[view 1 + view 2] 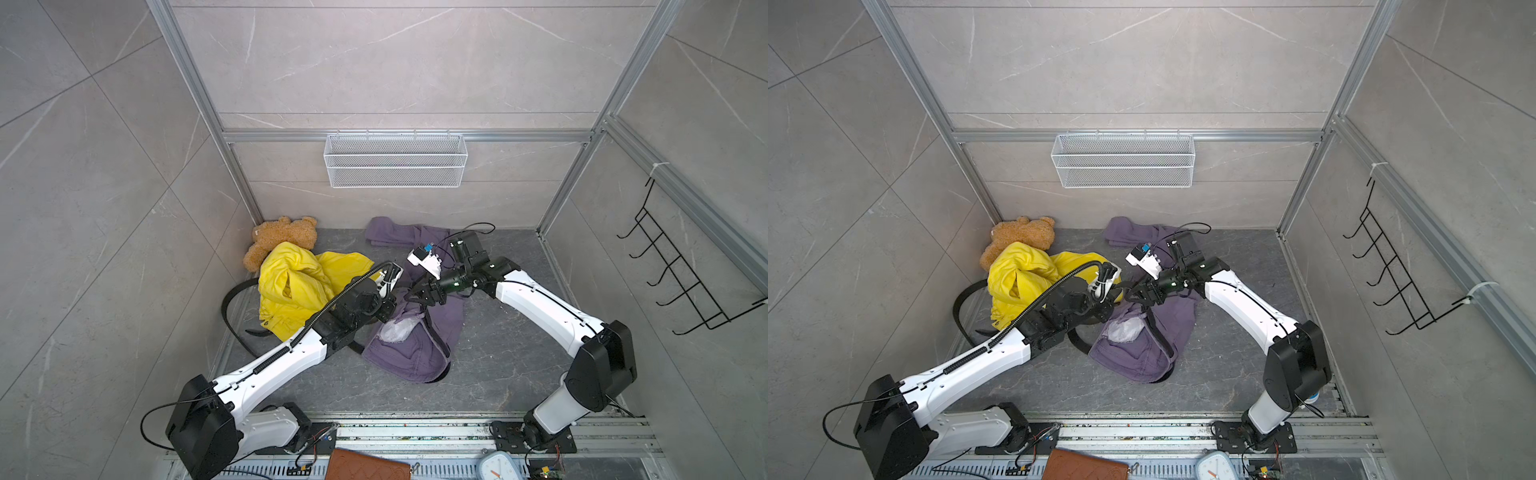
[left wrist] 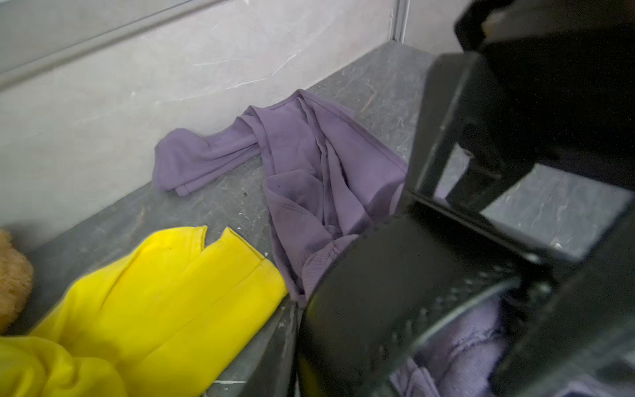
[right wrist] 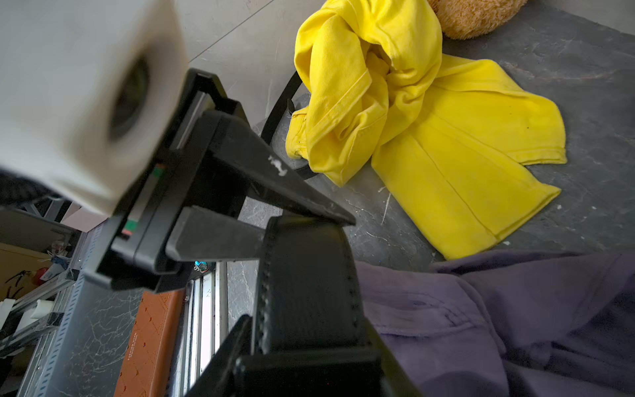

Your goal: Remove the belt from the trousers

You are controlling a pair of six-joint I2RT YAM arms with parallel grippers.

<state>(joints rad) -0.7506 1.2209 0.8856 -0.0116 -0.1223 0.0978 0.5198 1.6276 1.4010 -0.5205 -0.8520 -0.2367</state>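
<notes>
Belt (image 3: 305,282): one in the grip, at mid-table, threaded through the waistband of the purple trousers (image 1: 415,349).
Second black strap (image 1: 232,307): one, looped beside the yellow trousers (image 1: 291,286); whether it joins the gripped strap cannot be told.
Trousers: two pairs, one purple and one yellow, both crumpled.
Other items: one teddy bear (image 1: 282,237), one wire basket (image 1: 395,166), one hook rack (image 1: 673,282).
Belt axis: in both top views the long axis runs from the fingers toward the robot's side of the table (image 1: 498,353), curving along the waistband.
Left fingers (image 3: 275,178): closed on the strap.
Right fingers (image 3: 233,350): gripping the strap across its width, just beside the left pair.
Belt material: black, flat, grained like leather, stitched along both edges.
Cloth: purple is soft and woven, with a pale pocket lining showing; yellow is ribbed twill.
Bear: tan plush.
Table surface: dark grey, veined like marble.
</notes>
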